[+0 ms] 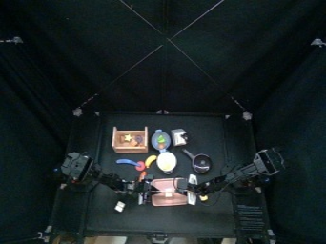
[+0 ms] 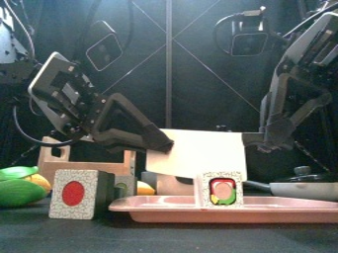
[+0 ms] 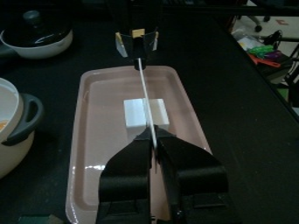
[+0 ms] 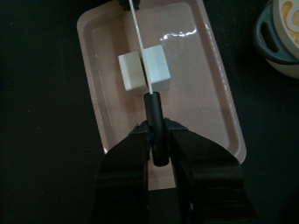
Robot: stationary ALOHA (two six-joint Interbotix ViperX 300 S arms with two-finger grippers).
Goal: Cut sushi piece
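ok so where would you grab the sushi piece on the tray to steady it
Probably from above, on an end clear of the knife, pinching across its flat sides: the sushi piece lies mid-tray as a squared block, with the blade crossing its middle.

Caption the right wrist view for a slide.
Right gripper holding a knife over the white sushi piece on the pink tray.

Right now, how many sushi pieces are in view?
2. One sushi piece stands on the pink tray; the other on the table off its left end. Others may be hidden.
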